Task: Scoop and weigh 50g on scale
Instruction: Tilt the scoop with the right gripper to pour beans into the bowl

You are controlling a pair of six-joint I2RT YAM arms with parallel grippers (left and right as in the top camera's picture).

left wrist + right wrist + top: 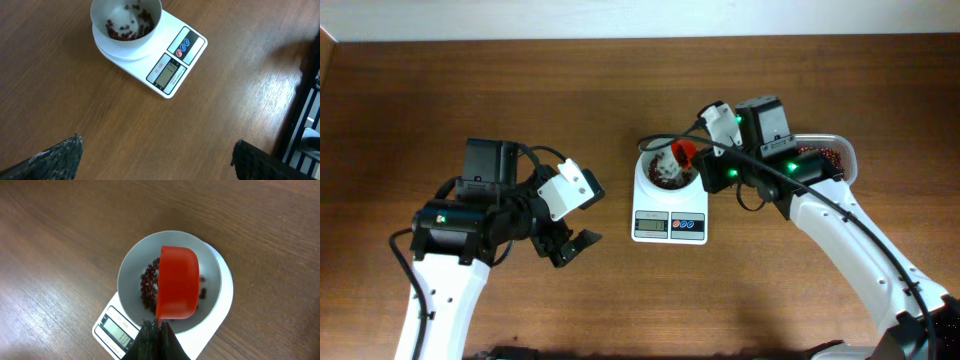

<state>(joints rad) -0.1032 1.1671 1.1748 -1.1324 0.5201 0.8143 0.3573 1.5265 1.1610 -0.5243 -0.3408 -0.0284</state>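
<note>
**Overhead.** My left gripper (574,245) hangs spread wide over bare table (470,90), well apart from the scale (669,212) and holding nothing. My right gripper (700,156) is clamped on the handle of the orange scoop (683,152), which sits over the scale's white bowl (645,170). More beans lie in the clear tub (832,152) under my right arm.

**Left wrist.** My two dark fingertips (57,159) stand at the frame's corners with only wood between them. Beyond them the scale shows a thin scatter of beans (131,26) in the bowl. I cannot read the display (167,72).

**Right wrist.** My closed fingers (150,339) pinch the scoop's handle. The scoop is turned mouth-down above the bowl, with beans on the bowl floor beneath and beside it.

**Handling (my judgement).** The beans look hard, light and loose, so they are likely to roll and bounce. I cannot pinch them and must carry them in the scoop. The scoop appears stiff, light and smooth, and is best held at the handle's end. Tilting it gently would release a few grains at a time.
</note>
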